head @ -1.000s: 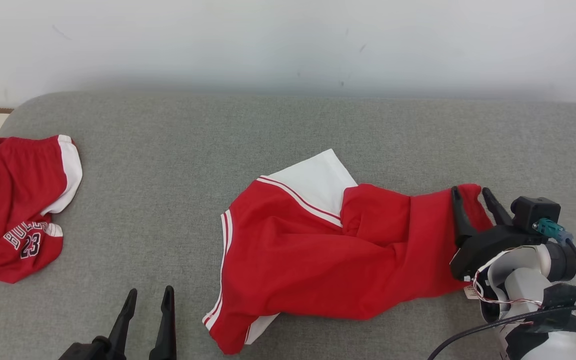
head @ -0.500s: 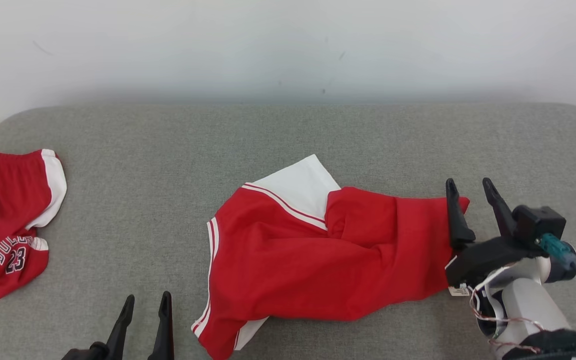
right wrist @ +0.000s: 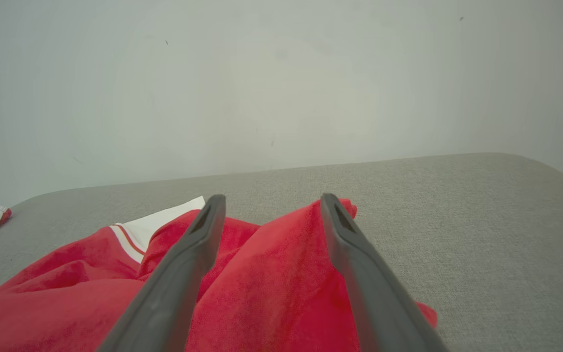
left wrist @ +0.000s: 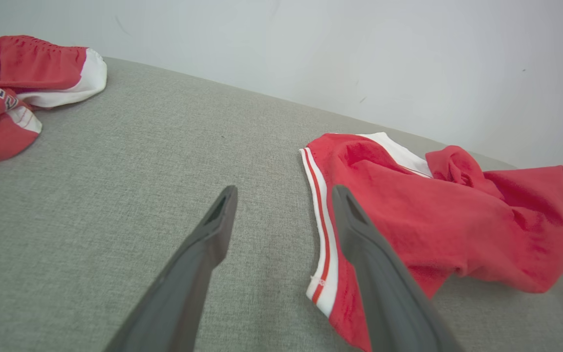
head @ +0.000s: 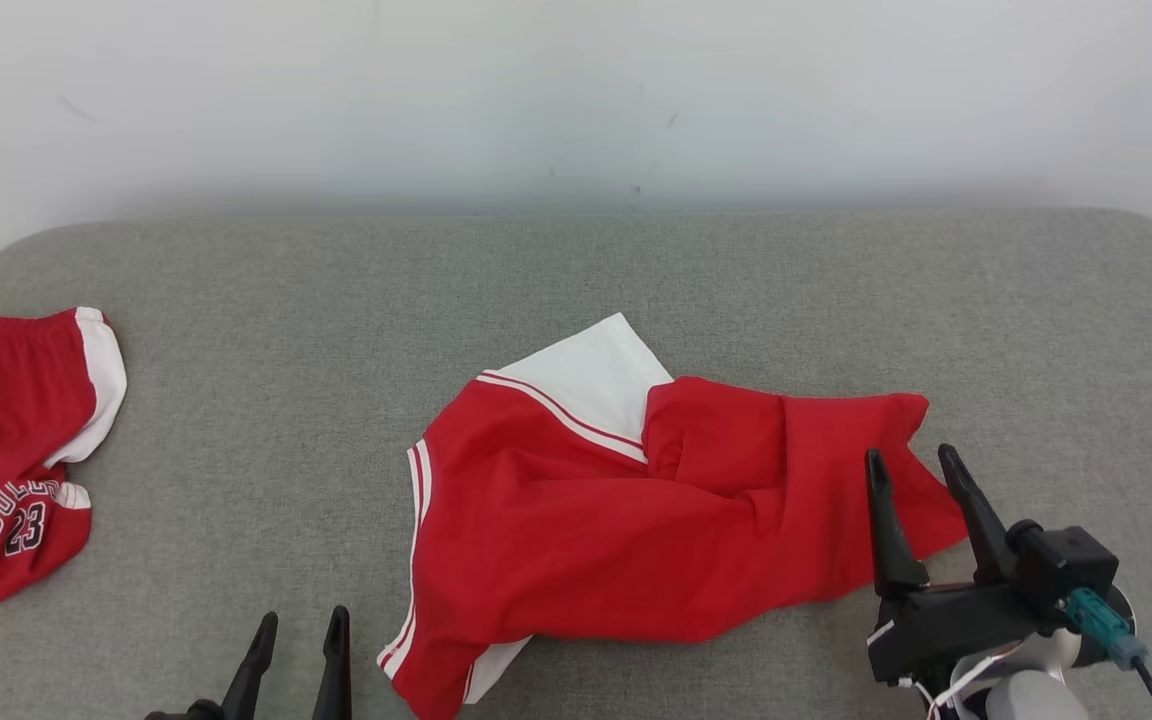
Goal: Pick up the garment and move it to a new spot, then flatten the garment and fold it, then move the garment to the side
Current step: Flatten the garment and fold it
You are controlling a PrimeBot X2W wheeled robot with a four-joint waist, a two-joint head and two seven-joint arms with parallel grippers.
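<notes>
You've got the crumpled red fabric garment with white side panels and white-and-red striped trim [head: 586,520] lying in a heap a little right of the middle of the grey woven-cloth table [head: 286,330]. One white panel pokes out toward the pale wall [head: 576,90], and its striped hem points down at the near edge. Your right end effector [head: 911,460] sits at the garment's right end with its two dark fingers spread wide and gripping nothing. From the head camera both fingers overlap the red cloth. Through the right wrist camera you see the red folds bunched between and beneath them, with one peak of cloth right at the tip of the finger on that view's right. I can't tell you whether the fingers touch the fabric. Your left end effector [head: 303,618] is down at the near edge, wide apart and empty, over bare table just beside the garment's striped lower-left corner. Well apart, at the table's far left edge, lies a second bunched red-and-white jersey piece printed with "BULLS 23" [head: 6,470].
</notes>
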